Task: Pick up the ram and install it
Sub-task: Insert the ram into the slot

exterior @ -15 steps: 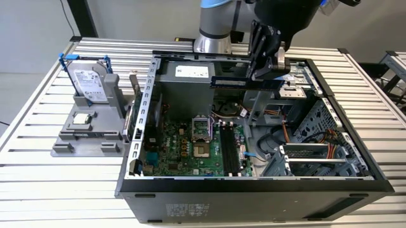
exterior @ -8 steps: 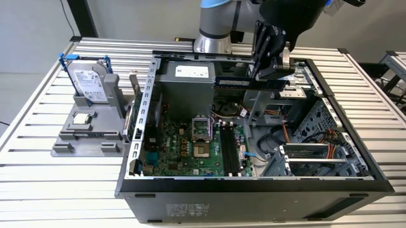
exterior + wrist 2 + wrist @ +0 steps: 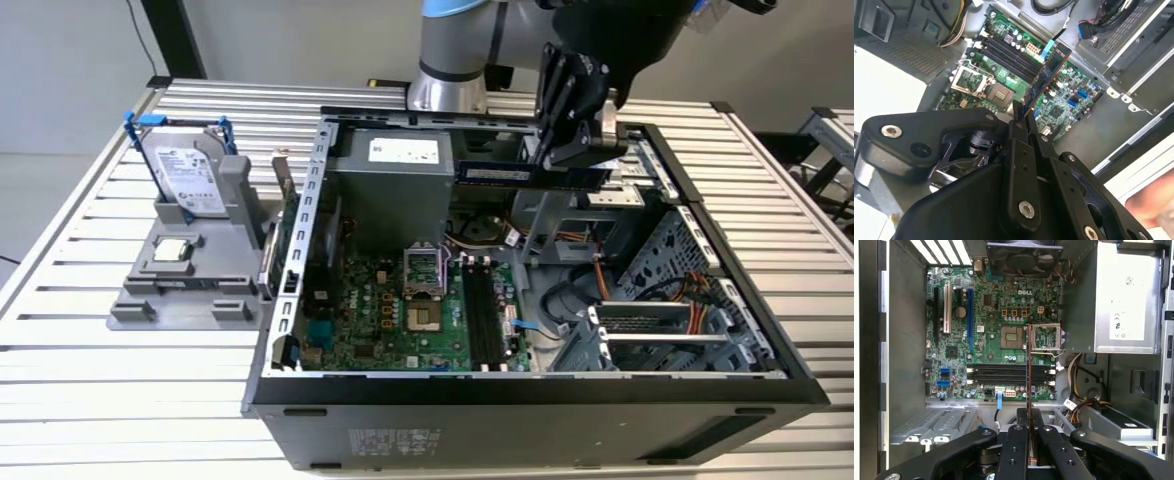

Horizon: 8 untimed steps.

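Overhead, end effector with ram.

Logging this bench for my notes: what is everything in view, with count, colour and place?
ram: one, dark blue, over the open case
case: one, black and grey, on the table
motherboard: one, green, inside the case
memory slots: several, black, on the motherboard
hard drive: one, silver, upright in the stand
stand: one, grey, exterior view's left of the case
table: one, white, under everything
arm: one, silver, behind the case
pincer: one, black, shut on the ram
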Each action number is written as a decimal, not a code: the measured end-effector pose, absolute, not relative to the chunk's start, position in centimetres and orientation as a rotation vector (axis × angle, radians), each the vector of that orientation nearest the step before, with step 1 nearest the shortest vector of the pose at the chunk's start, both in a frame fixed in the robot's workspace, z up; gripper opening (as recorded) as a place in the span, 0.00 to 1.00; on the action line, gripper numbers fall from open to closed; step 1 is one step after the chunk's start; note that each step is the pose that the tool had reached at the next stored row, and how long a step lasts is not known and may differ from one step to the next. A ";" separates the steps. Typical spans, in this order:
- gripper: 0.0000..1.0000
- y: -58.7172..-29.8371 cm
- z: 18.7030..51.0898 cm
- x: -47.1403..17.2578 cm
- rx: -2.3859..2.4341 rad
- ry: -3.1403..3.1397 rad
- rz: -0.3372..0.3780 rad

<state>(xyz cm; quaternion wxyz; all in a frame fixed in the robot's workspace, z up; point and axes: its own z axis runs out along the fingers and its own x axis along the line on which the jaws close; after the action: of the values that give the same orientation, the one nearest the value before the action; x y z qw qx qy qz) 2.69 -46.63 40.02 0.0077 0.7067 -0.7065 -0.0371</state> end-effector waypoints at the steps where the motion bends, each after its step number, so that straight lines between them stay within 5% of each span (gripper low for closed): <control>1: 0.00 -46.6 40.0 2.7 2.209 -2.209 -0.116; 8: 0.00 -46.6 40.0 2.8 2.161 -2.258 -0.117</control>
<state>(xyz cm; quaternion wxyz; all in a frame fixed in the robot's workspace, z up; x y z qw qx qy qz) 2.75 -46.64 40.00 0.0069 0.6909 -0.7219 -0.0373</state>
